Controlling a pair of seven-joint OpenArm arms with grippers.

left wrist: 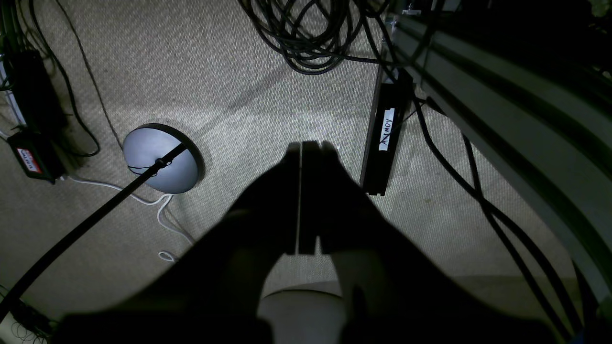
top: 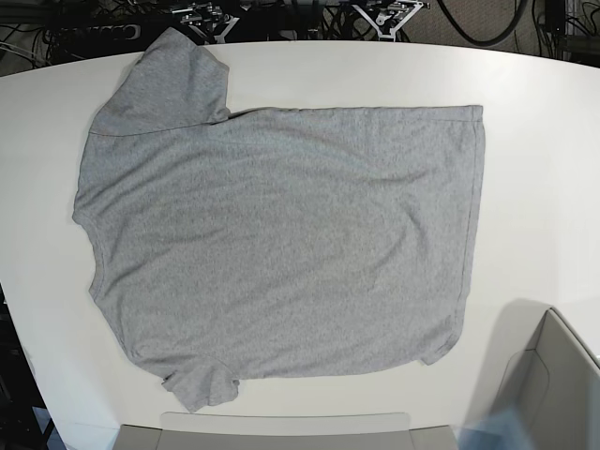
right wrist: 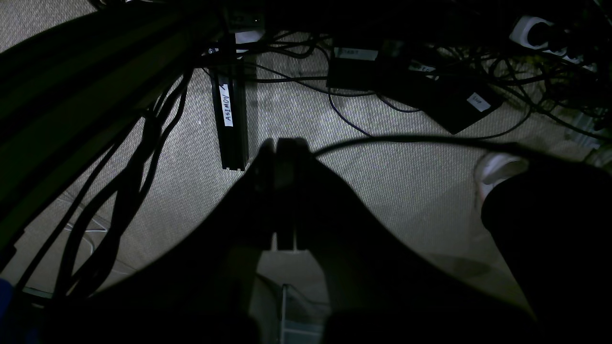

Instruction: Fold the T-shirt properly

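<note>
In the left wrist view, the dark left gripper (left wrist: 301,148) hangs clenched, jaws pressed together on nothing, above pale woven carpet (left wrist: 229,86), near a round grey lamp base (left wrist: 160,157) and a black labelled bar (left wrist: 385,138). In the right wrist view, the dark right gripper (right wrist: 282,145) is likewise clenched and empty over carpet strewn with black cables (right wrist: 124,157). In the base view, the heather-grey short-sleeved cotton T-shirt (top: 281,244) lies spread flat, plain side up, on the white table (top: 544,141), neckline toward the left edge.

Base view set overhead, looking straight down on the white bench (top: 544,141), both wrist views aimed down at the beige woven carpet floor (left wrist: 229,76), a black labelled bar (left wrist: 382,138) shared between them.
</note>
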